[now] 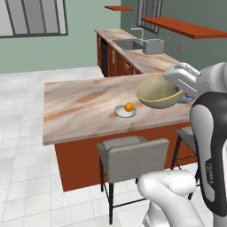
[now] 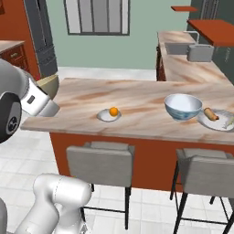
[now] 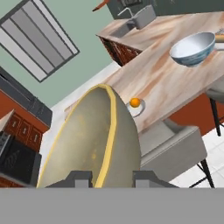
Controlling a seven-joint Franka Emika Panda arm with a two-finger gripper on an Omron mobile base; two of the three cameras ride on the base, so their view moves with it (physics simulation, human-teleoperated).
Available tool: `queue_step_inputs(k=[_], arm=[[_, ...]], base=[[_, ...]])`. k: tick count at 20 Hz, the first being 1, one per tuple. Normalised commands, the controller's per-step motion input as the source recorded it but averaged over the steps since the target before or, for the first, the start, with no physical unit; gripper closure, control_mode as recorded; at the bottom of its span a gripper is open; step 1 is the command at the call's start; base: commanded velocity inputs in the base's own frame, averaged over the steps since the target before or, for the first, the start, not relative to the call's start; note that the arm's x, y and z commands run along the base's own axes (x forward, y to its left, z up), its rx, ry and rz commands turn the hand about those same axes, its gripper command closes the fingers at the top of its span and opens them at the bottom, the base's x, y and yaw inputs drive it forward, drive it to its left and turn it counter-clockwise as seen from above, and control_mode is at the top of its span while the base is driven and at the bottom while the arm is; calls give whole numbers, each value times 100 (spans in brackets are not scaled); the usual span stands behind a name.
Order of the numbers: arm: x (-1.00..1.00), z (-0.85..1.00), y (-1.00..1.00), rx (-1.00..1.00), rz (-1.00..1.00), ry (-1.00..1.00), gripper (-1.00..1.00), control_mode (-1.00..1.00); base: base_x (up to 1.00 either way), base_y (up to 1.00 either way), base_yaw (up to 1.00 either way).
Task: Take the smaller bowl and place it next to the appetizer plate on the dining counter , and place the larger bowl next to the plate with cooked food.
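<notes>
gripper clamps large tan bowl by rim, carried above counter; next: lower it beside orange-ball plate.

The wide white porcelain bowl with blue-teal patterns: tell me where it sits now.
In the right base view, the wide white porcelain bowl stands upright on the long tan marble-look dining counter, toward its right end, just left of the plate with elongated yellow-brown food.
</notes>
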Motion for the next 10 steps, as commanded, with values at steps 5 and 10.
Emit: queue_step_inputs(k=[5,10], arm=[[0,0,0,0,0,0,100,100],[0,0,0,0,0,0,100,100]], base=[[44,-61,-1],[68,-38,0]])
